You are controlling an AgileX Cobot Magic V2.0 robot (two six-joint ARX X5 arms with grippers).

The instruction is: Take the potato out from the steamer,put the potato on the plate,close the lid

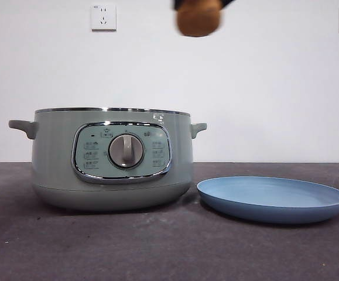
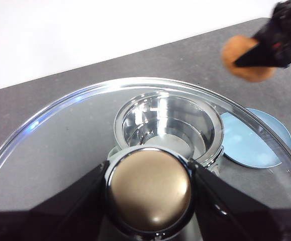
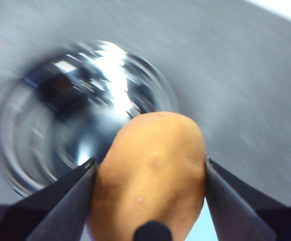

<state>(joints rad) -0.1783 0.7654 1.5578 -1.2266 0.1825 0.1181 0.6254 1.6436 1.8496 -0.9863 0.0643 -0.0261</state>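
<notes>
The orange-brown potato (image 3: 153, 173) is held high above the steamer (image 1: 108, 158), with my right gripper (image 3: 150, 175) shut on it. In the front view the potato (image 1: 199, 19) hangs at the top edge, over the steamer's right side. My left gripper (image 2: 150, 183) is shut on the knob of the glass lid (image 2: 60, 135), held up in the air. Through the lid I see the open steamer (image 2: 168, 125) and the light-blue plate (image 2: 253, 138) below. The plate (image 1: 273, 198) lies on the table just right of the steamer. The potato (image 2: 246, 59) and right gripper also show in the left wrist view.
A dark grey table (image 1: 157, 246) carries the steamer and plate. A white wall with two sockets (image 1: 103, 17) stands behind. The steamer's shiny inner pot (image 3: 85, 100) looks blurred in the right wrist view.
</notes>
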